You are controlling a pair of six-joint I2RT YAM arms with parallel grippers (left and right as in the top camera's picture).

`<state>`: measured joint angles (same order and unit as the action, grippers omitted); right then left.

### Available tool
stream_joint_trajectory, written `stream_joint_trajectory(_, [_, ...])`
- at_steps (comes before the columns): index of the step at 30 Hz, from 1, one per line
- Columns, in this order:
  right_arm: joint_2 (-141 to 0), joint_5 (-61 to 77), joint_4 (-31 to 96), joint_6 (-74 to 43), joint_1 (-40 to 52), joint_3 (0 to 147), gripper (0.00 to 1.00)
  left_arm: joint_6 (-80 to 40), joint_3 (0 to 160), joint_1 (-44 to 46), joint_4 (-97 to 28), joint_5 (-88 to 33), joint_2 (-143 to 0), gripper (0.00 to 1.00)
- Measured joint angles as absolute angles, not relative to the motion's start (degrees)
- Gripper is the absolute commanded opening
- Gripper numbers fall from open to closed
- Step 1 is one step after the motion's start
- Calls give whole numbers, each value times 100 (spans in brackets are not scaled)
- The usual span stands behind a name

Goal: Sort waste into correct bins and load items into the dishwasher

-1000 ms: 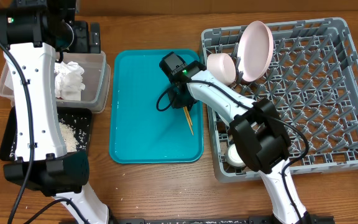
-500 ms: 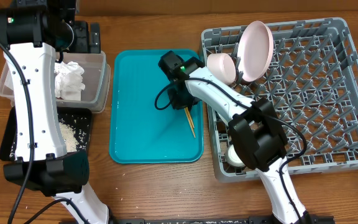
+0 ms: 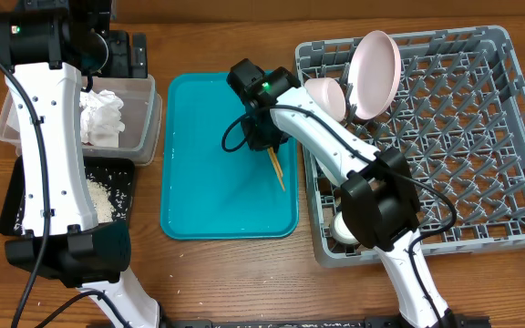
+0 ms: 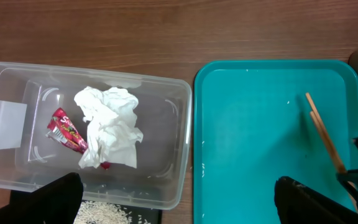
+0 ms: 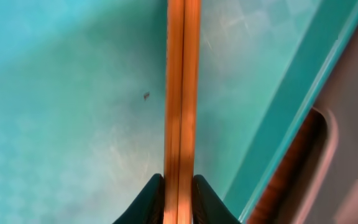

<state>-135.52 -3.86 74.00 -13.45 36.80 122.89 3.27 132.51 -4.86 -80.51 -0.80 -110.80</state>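
Right, the biggest thing on my overhead feed is the grey dish rack [image 3: 427,146], which sits just right of the teal tray [image 3: 199,196]. That tray is my reference for everything else. A pale pink plate [image 3: 376,71] stands tilted on edge in the rack corner nearest the tray's far right corner. A pink bowl [image 3: 326,98] lies on its side between the plate and the tray. A small white cup [image 3: 343,228] shows in the rack near the tray's near right corner, half hidden by my right arm.

Left of the tray's far half sits the clear tub [image 3: 146,123], holding the crumpled napkin [image 3: 103,117]. Left of the tray's near half is the black tray [image 3: 126,182], scattered with rice grains [image 3: 98,199].

Overhead, my left arm covers part of the tub. Only the left wrist view shows the red wrapper [image 4: 67,130], which is tucked against the napkin on the side away from the tray. That same view shows the left gripper [image 4: 180,208] spread wide, empty, above the tub's tray-side end.

The chopsticks [image 3: 276,171] are held close to the tray's right rim, side by side. Overhead, the wrist hides the grip. The right wrist view shows the right gripper [image 5: 179,198] pinched on the pair over the tray floor. I cannot tell whether the sticks touch the floor.
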Motion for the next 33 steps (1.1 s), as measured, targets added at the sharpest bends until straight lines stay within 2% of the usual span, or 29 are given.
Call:
stream_joint_trajectory(14, [-13559,-395,9255,-1343,3680,14991,16,327,13251,-486,-8053,-80,-11080,100])
stream_joint_trajectory(28, [-13559,-355,9605,-1347,3680,15377,17,327,13251,-486,-8051,-78,-11080,100])
stream_joint_trajectory(30, [-13559,-270,9456,-1350,3684,15373,29,327,13251,-486,-8053,-78,-11080,100])
stream_joint_trajectory(33, [-13559,-126,9122,-1385,3706,15270,40,327,13251,-486,-8053,-80,-11080,100])
